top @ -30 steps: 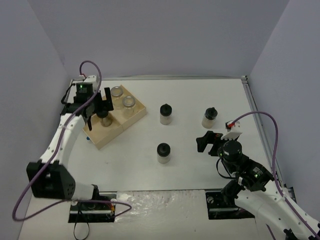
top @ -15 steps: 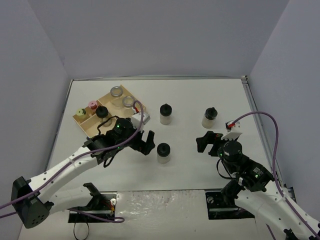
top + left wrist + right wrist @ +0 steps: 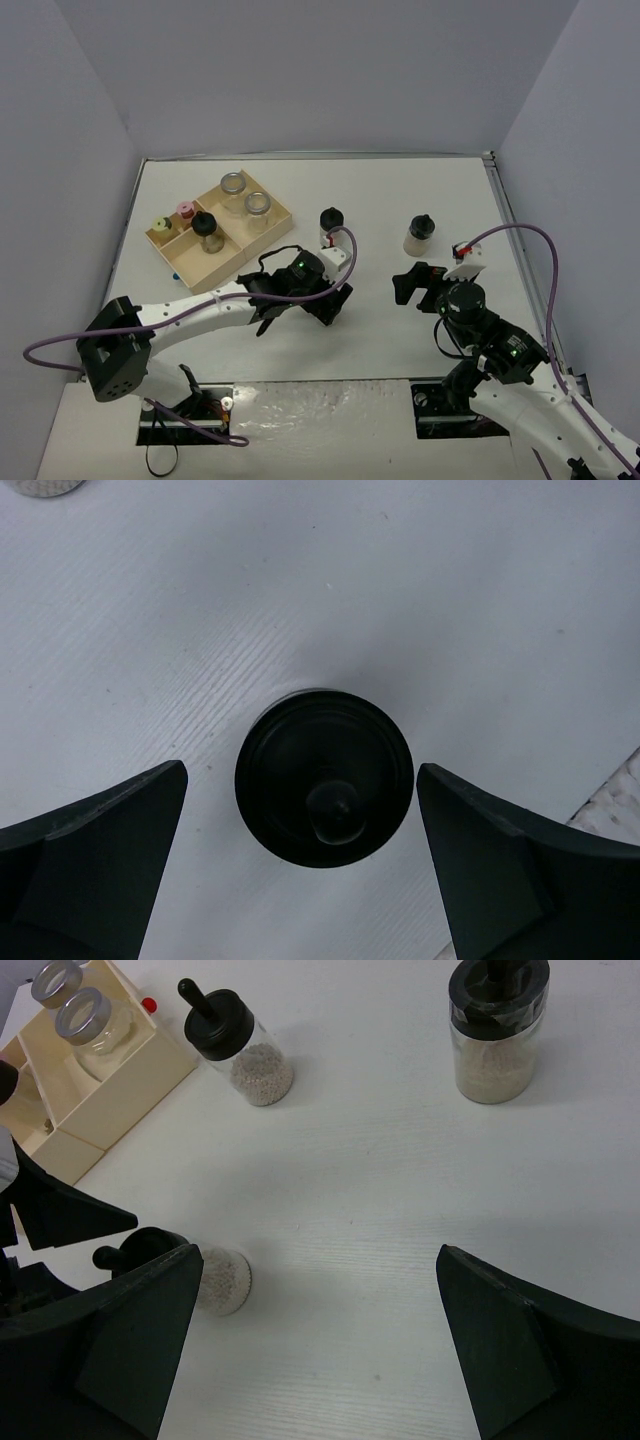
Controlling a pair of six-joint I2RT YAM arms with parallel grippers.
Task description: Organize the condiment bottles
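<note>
Squarely under the wide-spread left gripper [image 3: 302,780], one black-capped jar [image 3: 324,790], knob-topped, pale granules.

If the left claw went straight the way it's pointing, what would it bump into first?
Probably the black-capped jar. In the wrist view it stands centred between the open fingers of the left gripper, which points down at its cap. How high above the cap the gripper is, I can't tell.
</note>
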